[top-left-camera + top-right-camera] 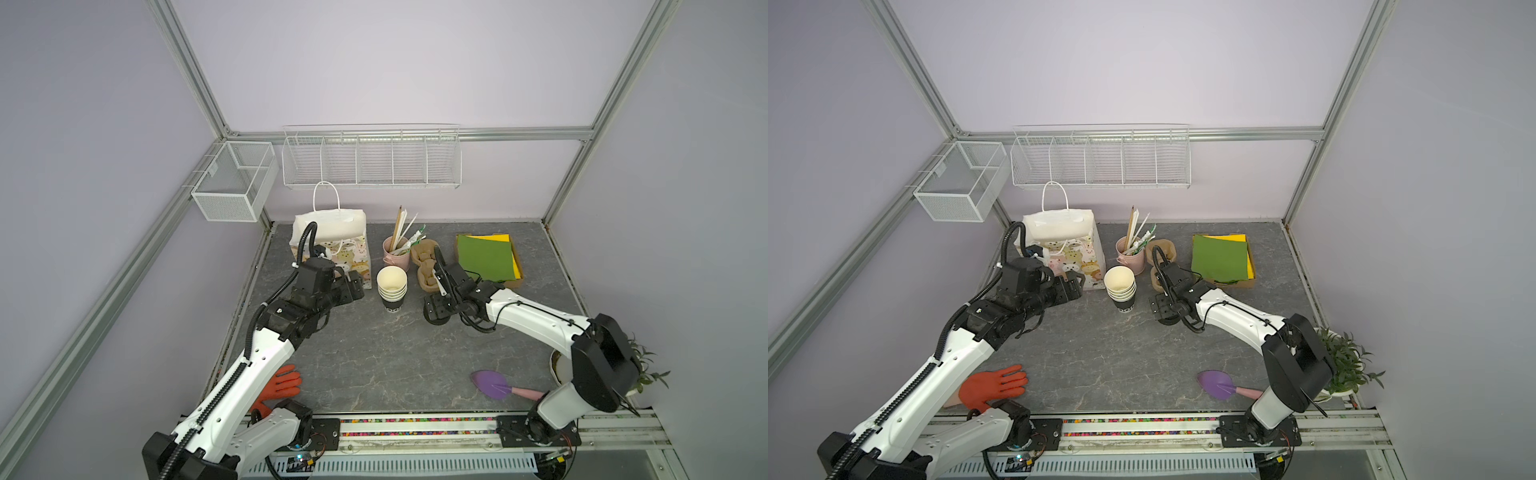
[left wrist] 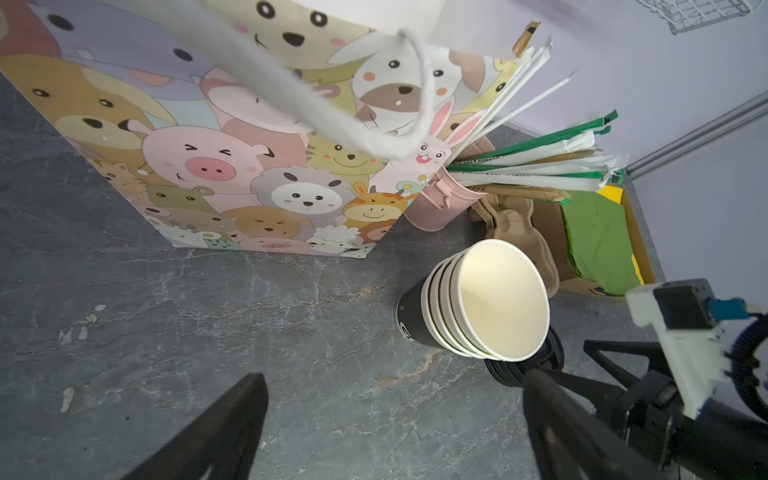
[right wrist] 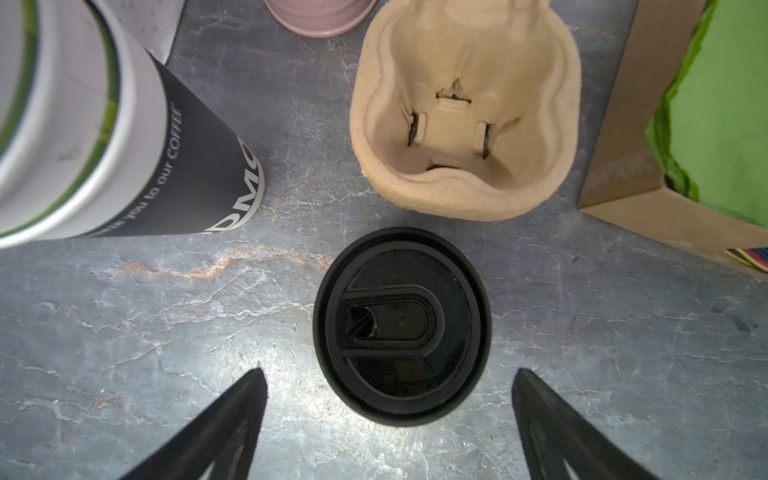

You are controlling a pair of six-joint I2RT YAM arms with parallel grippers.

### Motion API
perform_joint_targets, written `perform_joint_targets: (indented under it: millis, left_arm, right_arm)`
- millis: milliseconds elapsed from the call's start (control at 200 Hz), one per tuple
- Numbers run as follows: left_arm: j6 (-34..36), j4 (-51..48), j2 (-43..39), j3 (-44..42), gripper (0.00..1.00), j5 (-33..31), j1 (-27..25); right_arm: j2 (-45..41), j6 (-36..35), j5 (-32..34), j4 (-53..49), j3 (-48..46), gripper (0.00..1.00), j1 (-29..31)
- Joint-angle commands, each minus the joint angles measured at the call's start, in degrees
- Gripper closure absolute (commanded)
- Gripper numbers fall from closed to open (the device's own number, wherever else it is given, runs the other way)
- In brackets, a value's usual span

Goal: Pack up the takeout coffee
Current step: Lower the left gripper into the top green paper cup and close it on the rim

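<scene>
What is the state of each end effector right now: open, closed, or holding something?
Left end effector: open, holding nothing.
Right end effector: open, holding nothing, poised over the black lid.

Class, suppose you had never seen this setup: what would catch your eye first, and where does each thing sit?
The cartoon-animal gift bag at the back left stands out first, with a stack of cream-lined cups just right of it. The open right pincer hovers over the loose black lids beside a pulp cup carrier. An orange glove lies at the near left edge.
</scene>
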Motion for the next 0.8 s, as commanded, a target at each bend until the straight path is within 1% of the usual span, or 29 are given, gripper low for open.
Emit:
perform_joint_targets:
  millis: [0, 120, 205, 245, 325, 395, 560, 690, 795]
  left_arm:
    - [-2.6, -3.21, 2.58, 2.78, 0.09, -3.59, -2.61]
    - [-3.86, -4.5, 7.52, 5.85, 0.13, -5.82, -6.44]
    - [-4.79, -4.21, 10.49, 7.3, 0.14, -6.29, -7.74]
    - [-5.06, -3.95, 11.76, 7.86, 0.14, -6.09, -8.06]
    - [-5.39, -4.04, 14.26, 9.21, 0.2, -6.38, -8.31]
    - [-5.47, -4.1, 16.18, 10.28, 0.21, -6.33, -8.44]
    - [-5.7, -3.72, 19.96, 11.87, 0.3, -6.33, -8.91]
    - [-5.89, -3.63, 22.36, 13.05, 0.32, -7.19, -9.75]
    - [-5.91, -3.44, 23.76, 13.49, 0.39, -7.34, -9.94]
  right_arm:
    - [-4.03, -1.03, -0.43, 1.28, -1.46, 0.05, -0.35]
    - [-6.63, -1.56, -0.96, 2.44, -2.74, 0.06, -0.78]
    - [-7.76, -1.61, -1.76, 3.32, -3.82, 0.06, -1.31]
    - [-8.22, -1.53, -2.04, 3.56, -4.24, 0.06, -1.55]
    - [-8.96, -1.51, -2.63, 3.92, -4.89, 0.06, -1.92]
    - [-9.89, -1.37, -3.15, 4.28, -5.51, 0.06, -2.21]
    - [-11.97, -1.46, -4.34, 5.06, -6.38, 0.06, -2.46]
    - [-13.22, -1.46, -5.33, 6.29, -7.44, 0.06, -2.52]
    - [-13.46, -1.51, -5.46, 6.02, -7.61, 0.06, -2.45]
